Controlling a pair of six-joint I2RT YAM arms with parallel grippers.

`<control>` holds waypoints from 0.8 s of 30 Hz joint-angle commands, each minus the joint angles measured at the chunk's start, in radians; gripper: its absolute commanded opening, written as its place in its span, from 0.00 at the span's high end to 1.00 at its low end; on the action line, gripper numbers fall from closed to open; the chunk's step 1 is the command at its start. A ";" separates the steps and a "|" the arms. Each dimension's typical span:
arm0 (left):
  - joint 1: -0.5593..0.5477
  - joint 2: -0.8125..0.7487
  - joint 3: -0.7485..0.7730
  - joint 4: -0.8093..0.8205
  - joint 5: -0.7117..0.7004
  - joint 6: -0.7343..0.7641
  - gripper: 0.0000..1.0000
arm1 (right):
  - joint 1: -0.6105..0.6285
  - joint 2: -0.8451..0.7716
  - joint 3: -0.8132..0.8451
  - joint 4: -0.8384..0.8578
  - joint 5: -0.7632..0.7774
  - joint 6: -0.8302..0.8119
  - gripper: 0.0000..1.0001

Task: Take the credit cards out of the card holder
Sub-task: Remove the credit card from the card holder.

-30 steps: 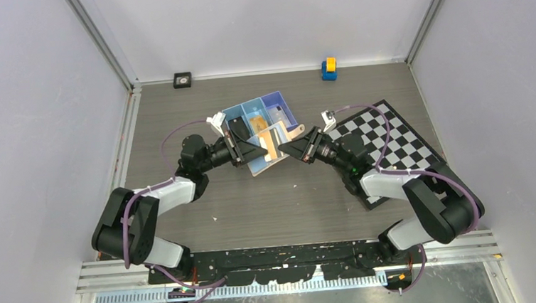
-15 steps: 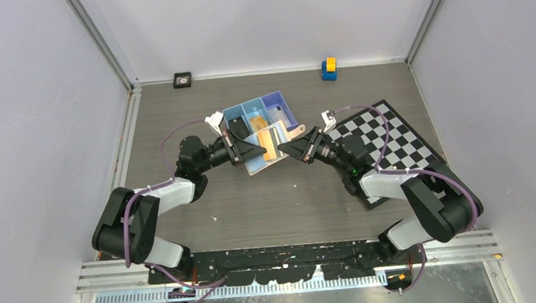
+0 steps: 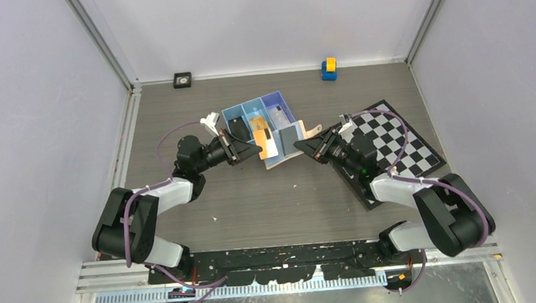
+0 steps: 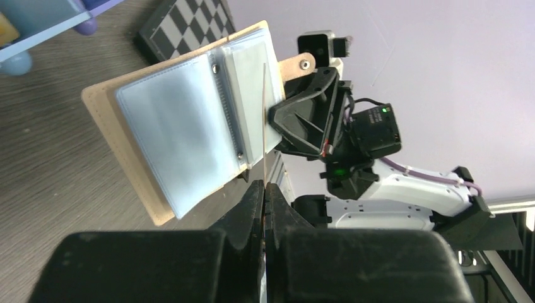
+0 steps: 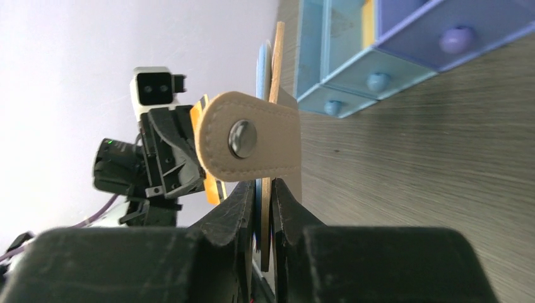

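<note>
Card holder [image 3: 289, 143], clear sleeves [image 4: 180, 136] open, tight in R gripper [image 5: 264, 188]; orange card [image 3: 264, 142] tight in L gripper [image 4: 264, 189].

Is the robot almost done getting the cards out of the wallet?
Partway. The left claw pinches an orange card that looks out of the wallet, which the right claw holds open. The clear sleeves facing the left wrist camera look empty. Left: put the card down; hidden sleeves may hold more.
</note>
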State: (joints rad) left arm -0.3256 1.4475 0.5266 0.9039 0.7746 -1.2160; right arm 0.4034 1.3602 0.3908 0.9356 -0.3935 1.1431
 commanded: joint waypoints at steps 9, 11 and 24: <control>0.003 -0.081 0.146 -0.482 -0.279 0.222 1.00 | -0.008 -0.209 0.059 -0.431 0.223 -0.158 0.99; 0.003 -0.060 0.176 -0.496 -0.313 0.217 1.00 | -0.008 -0.210 0.058 -0.432 0.226 -0.162 1.00; 0.003 0.189 0.367 -0.503 -0.384 0.119 1.00 | -0.008 -0.250 0.035 -0.448 0.274 -0.176 0.99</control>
State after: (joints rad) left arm -0.3252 1.5948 0.8204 0.4191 0.4294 -1.0687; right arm 0.3969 1.1507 0.4080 0.4400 -0.1589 0.9844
